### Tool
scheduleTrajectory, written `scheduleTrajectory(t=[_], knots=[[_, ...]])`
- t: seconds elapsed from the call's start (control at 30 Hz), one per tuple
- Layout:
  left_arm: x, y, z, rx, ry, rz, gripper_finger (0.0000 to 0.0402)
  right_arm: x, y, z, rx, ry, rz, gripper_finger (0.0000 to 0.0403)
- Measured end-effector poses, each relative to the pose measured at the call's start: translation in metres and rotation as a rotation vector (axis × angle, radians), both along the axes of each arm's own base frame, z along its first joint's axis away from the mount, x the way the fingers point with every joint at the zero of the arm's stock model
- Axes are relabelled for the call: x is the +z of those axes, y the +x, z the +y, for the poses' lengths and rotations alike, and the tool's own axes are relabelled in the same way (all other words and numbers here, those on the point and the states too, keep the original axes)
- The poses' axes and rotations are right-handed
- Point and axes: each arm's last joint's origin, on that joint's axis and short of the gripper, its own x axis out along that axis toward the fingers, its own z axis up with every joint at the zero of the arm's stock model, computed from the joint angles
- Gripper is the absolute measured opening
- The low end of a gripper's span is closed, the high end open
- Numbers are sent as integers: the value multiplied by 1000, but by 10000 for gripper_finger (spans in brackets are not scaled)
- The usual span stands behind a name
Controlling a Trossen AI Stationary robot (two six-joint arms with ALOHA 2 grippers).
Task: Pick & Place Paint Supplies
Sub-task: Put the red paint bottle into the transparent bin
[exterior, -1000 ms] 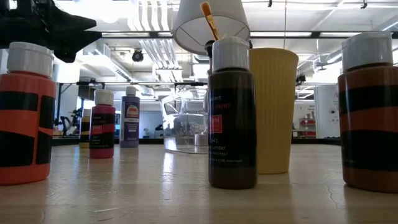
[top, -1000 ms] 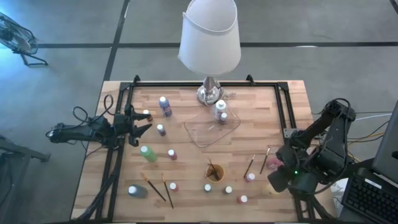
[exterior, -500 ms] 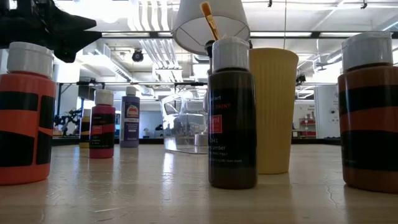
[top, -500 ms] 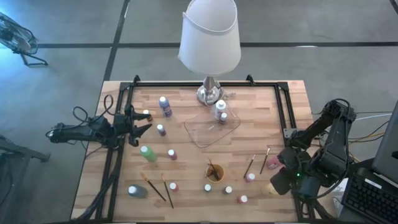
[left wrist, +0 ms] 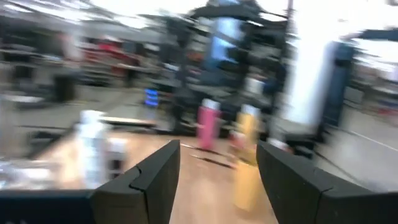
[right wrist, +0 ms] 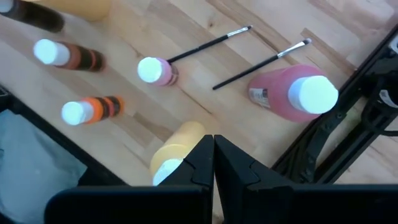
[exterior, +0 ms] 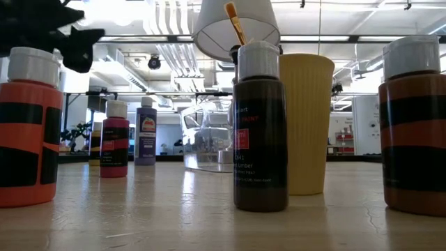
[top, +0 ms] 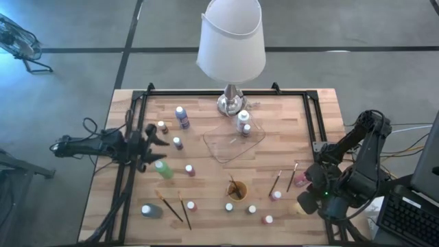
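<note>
Small white-capped paint bottles stand scattered on the wooden table (top: 206, 219): purple (top: 182, 115), green (top: 163, 169), a large pink one (right wrist: 292, 93), a small pink one (right wrist: 155, 70) and a yellow one (right wrist: 177, 152). Two dark-handled brushes (right wrist: 208, 43) lie flat beside the pink bottles, and two more (top: 175, 206) lie near the front left. My right gripper (right wrist: 213, 146) hangs shut, pointing down over the yellow bottle near the table's right edge, holding nothing. My left gripper (left wrist: 217, 168) stands open and level at the table's left side (top: 154, 140), near the green bottle, with nothing between its fingers.
A lamp (top: 231, 41) stands at the far middle, with a clear plastic tray (top: 233, 144) in front of it. A small orange cup (top: 237, 190) holds a brush. Orange-and-black bottles (right wrist: 90, 111) stand along the near edge. A black frame (top: 134, 123) runs along the sides.
My left gripper has turned at the wrist while moving a little towards the front at the left side, still open. My right gripper has sunk a little over the bottles at the right edge, still shut. No bottle or brush has moved.
</note>
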Motion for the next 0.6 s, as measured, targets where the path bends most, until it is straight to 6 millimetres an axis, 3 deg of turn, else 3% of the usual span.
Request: scheduleTrajectory(t=[0.27, 0.4, 0.6], knots=[[-2, 0, -9, -250, -13, 30, 218, -10, -9, -14, -112, 2, 6, 8], [-2, -1, -11, -273, -14, 32, 218, -16, -19, -28, -170, 17, 19, 8], [3, 0, -10, -162, -17, 34, 218, -18, -31, -45, -222, 62, 38, 20]])
